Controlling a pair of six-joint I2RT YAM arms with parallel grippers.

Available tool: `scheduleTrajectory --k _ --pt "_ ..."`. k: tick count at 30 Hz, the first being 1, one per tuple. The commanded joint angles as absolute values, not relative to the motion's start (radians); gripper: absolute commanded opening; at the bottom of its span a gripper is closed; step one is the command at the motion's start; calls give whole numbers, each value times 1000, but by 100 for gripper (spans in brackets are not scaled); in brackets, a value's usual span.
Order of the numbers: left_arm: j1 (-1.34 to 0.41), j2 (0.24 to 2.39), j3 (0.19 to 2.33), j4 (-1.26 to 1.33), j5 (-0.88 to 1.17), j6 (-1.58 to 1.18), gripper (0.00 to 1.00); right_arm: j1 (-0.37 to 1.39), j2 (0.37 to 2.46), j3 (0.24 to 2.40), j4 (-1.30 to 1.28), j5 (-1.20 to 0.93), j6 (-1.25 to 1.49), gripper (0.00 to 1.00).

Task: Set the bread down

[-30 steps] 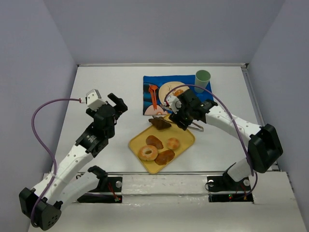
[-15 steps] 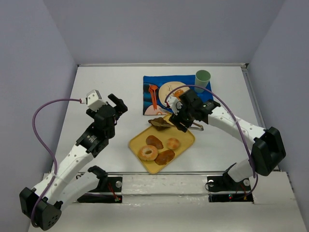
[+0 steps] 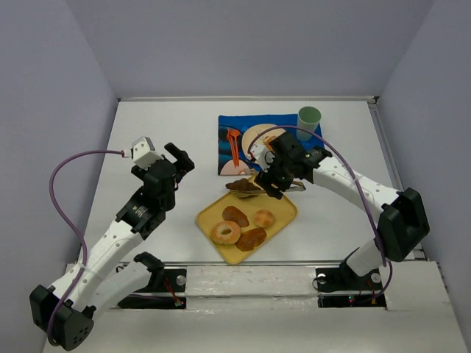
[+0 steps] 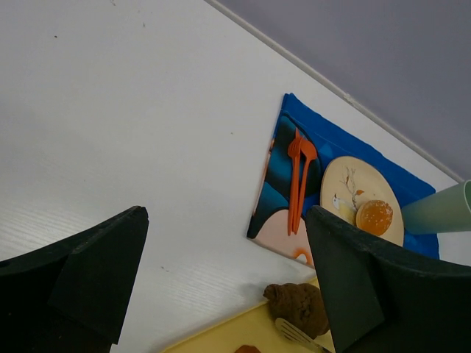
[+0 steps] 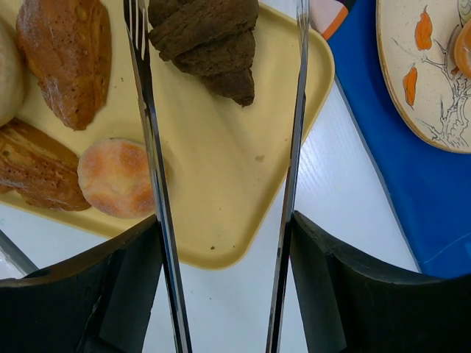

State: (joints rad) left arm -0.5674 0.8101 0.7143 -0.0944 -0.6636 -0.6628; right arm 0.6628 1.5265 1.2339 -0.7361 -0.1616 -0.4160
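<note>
Bread, task pieces: two. One chocolate croissant (image 5: 210,37), one golden-orange roll (image 4: 374,216).

Near to far. My right gripper (image 5: 222,239) is clamped on one pair of metal tongs (image 5: 151,147), a finger against the outside of each arm, the arms spread apart. Below them sits one yellow tray (image 5: 221,213) on the white table (image 4: 110,110).

The tray holds five pieces in all. Four other pieces sit toward its near side: ring-shaped bun (image 3: 225,232), flaky brown pastry (image 5: 37,173), small round bun (image 5: 116,176), dark oval loaf (image 5: 66,55). The croissant is alone at the far corner. It lies flat, ahead of my right fingers, between the two tong arms. One arm is right at its edge, the other apart from it. Contact I cannot tell; the tong tips run out of the wrist view.

Beyond the tray is one blue placemat (image 4: 316,129). On it are two orange utensils (image 4: 298,184) side by side and one cream plate (image 4: 346,184). The roll sits on the plate, beyond my right gripper. One green cup (image 4: 441,209) stands at the mat's far right corner.

My left gripper (image 4: 226,220) hangs over bare table left of the tray, fingers spread wide, nothing between them. Both task pieces are well off to its right.
</note>
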Motion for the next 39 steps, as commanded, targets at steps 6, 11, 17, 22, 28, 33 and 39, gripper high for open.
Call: scheduleTrajectory --k 6,11,17,22,28,33,39 --pt "-561 810 712 -64 -707 -664 99 670 1585 1327 -759 -160 -426 50" --pt "-561 807 712 -63 -709 -666 99 670 1481 1315 -714 -152 -393 23" --pt "-561 807 712 -64 -707 -667 99 670 1335 1252 -501 -59 -220 22" --pt "-561 818 712 -63 -704 -669 99 670 1337 1276 -417 391 73 24" --pt "-561 815 715 -67 -701 -670 99 670 1474 1362 -420 419 152 28" --pt "-560 811 713 -71 -701 -670 99 670 1610 1445 -442 405 239 29" --pt "-560 801 709 -71 -701 -673 99 670 1718 1532 -567 415 356 40"
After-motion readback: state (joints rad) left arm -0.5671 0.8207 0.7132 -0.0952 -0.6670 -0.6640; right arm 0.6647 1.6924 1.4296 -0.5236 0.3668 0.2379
